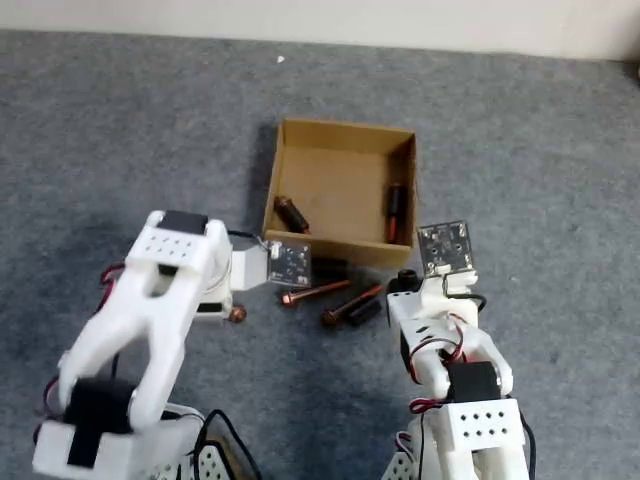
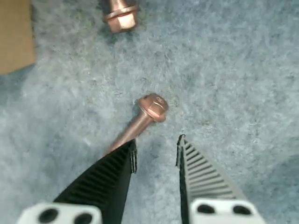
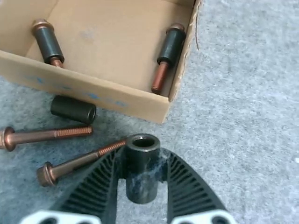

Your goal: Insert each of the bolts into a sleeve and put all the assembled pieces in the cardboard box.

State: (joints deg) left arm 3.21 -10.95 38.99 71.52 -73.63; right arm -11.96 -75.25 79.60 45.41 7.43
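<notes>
My right gripper (image 3: 141,157) is shut on a black sleeve (image 3: 141,163), held upright with its bore facing up; it hovers just in front of the cardboard box (image 1: 342,250). Two bolts (image 3: 46,136) (image 3: 77,162) and two loose sleeves (image 3: 74,108) lie on the carpet by the box's front wall. Inside the box lie two assembled pieces (image 3: 47,42) (image 3: 167,52). My left gripper (image 2: 156,149) is open, low over a third bolt (image 2: 148,112). That bolt's head lies just beyond the fingertips and its shaft runs under one finger (image 2: 112,172).
Grey carpet covers the table. The head of another bolt (image 2: 120,16) and a corner of the box (image 2: 16,35) lie beyond my left gripper. The two arms stand side by side, left (image 1: 150,310) and right (image 1: 450,370), with open carpet around them.
</notes>
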